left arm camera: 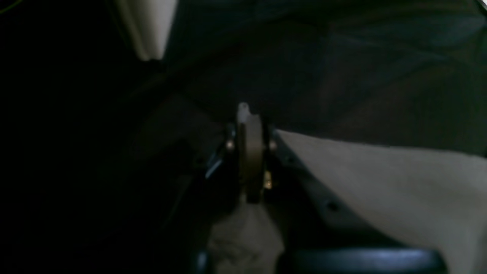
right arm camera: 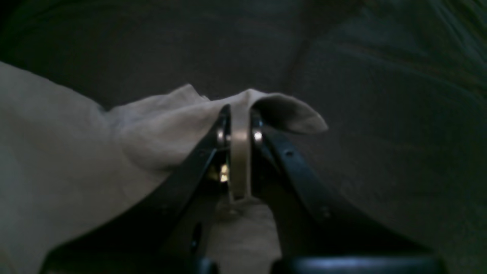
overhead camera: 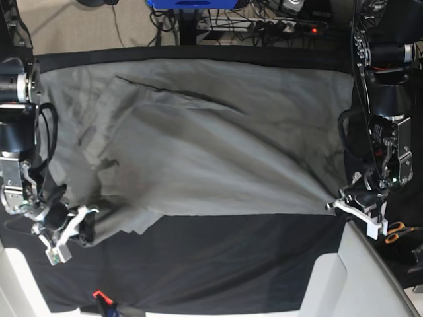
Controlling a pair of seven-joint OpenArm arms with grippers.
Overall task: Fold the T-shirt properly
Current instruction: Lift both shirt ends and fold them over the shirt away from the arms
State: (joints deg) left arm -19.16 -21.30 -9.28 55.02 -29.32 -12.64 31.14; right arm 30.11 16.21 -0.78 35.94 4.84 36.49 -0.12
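The grey T-shirt (overhead camera: 198, 145) lies spread over the black table cloth (overhead camera: 218, 264), creased and drawn towards both grippers. My left gripper (overhead camera: 337, 207), on the right of the base view, is shut on the shirt's edge at its lower right corner. The left wrist view shows its fingers (left arm camera: 249, 121) pinched together on fabric (left arm camera: 380, 182). My right gripper (overhead camera: 84, 215), on the left of the base view, is shut on a bunched fold at the shirt's lower left. The right wrist view shows its closed fingers (right arm camera: 239, 118) with fabric (right arm camera: 76, 152) folded over the tips.
Orange-handled scissors (overhead camera: 396, 230) lie at the right edge beside the left arm. A white surface (overhead camera: 360, 277) borders the cloth at the lower right. A small red-tipped object (overhead camera: 98, 295) sits at the front left. Cables and a blue base (overhead camera: 192, 4) lie behind the table.
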